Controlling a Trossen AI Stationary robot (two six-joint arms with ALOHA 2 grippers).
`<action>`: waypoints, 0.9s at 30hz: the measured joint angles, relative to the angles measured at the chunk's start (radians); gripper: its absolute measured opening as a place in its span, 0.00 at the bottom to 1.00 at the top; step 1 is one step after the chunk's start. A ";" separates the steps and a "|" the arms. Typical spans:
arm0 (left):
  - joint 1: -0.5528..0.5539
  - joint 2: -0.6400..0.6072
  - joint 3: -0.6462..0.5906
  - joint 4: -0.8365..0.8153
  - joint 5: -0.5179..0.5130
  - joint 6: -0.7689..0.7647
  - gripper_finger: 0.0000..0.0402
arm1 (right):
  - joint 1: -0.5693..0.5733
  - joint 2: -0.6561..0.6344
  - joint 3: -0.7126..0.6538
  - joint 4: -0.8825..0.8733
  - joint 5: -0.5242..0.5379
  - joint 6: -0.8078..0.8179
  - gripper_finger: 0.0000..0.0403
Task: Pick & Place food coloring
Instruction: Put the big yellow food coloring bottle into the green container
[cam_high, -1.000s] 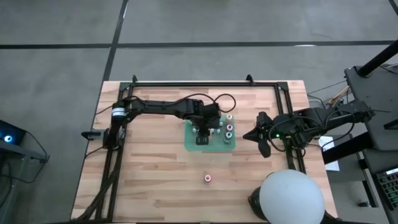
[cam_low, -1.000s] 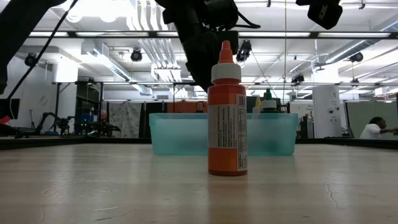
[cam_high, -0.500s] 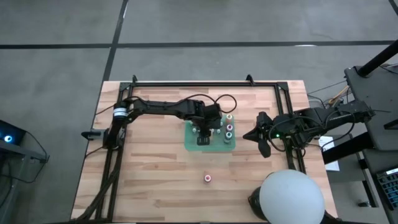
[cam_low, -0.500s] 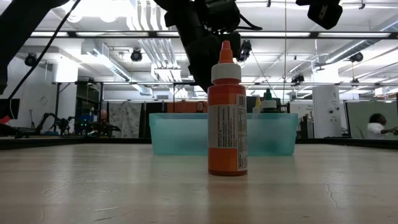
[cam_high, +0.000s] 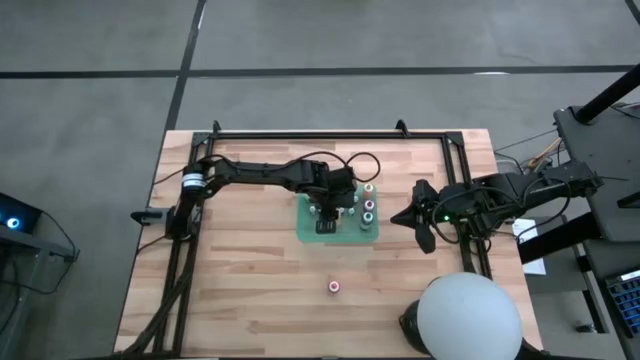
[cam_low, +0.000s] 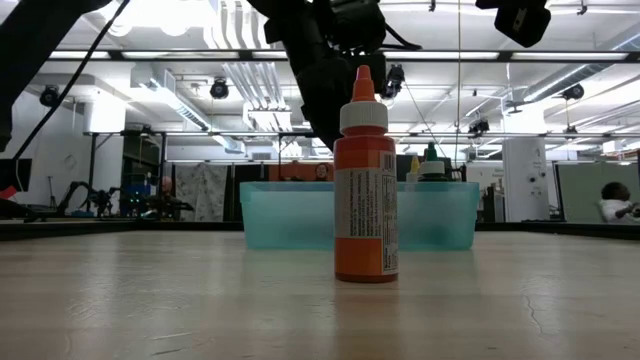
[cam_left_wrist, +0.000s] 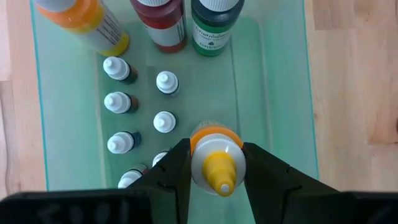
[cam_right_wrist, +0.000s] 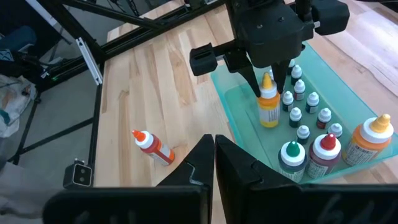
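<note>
A pale green tray (cam_high: 337, 230) in the middle of the table holds several tiny white-capped bottles (cam_left_wrist: 118, 102) and three taller ones with orange, red and green bodies (cam_left_wrist: 168, 25). My left gripper (cam_left_wrist: 216, 163) hangs over the tray, shut on a yellow-tipped dropper bottle (cam_right_wrist: 268, 106). One orange bottle with a white cap (cam_low: 364, 185) stands on its base alone on the wood near the table's near edge (cam_high: 333, 287). My right gripper (cam_right_wrist: 214, 149) waits shut by the table's right side (cam_high: 415, 215). My left gripper pinches the yellow-tipped bottle at its white collar (cam_left_wrist: 199, 155), just under the nozzle, one finger (cam_left_wrist: 176, 167) on each side. The fingers come from above, pointing down. The bottle stands upright inside the tray; whether its base rests on the tray floor I cannot tell.
The small bottles stand in rows close beside the held one (cam_left_wrist: 163, 121). A black frame rail (cam_high: 320, 132) runs along the table's far edge and down both sides. A white dome (cam_high: 468, 318) sits at the near right corner. Bare wood lies around the lone orange bottle.
</note>
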 joint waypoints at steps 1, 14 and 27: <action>0.000 0.000 0.000 0.000 0.000 0.000 0.24 | 0.000 0.000 0.000 0.000 0.000 0.000 0.02; 0.005 0.000 -0.001 -0.011 0.046 0.003 0.24 | 0.000 0.000 0.000 0.000 0.001 0.002 0.02; 0.008 -0.002 -0.045 0.001 0.043 -0.014 0.26 | 0.000 0.000 0.000 0.000 0.001 0.003 0.02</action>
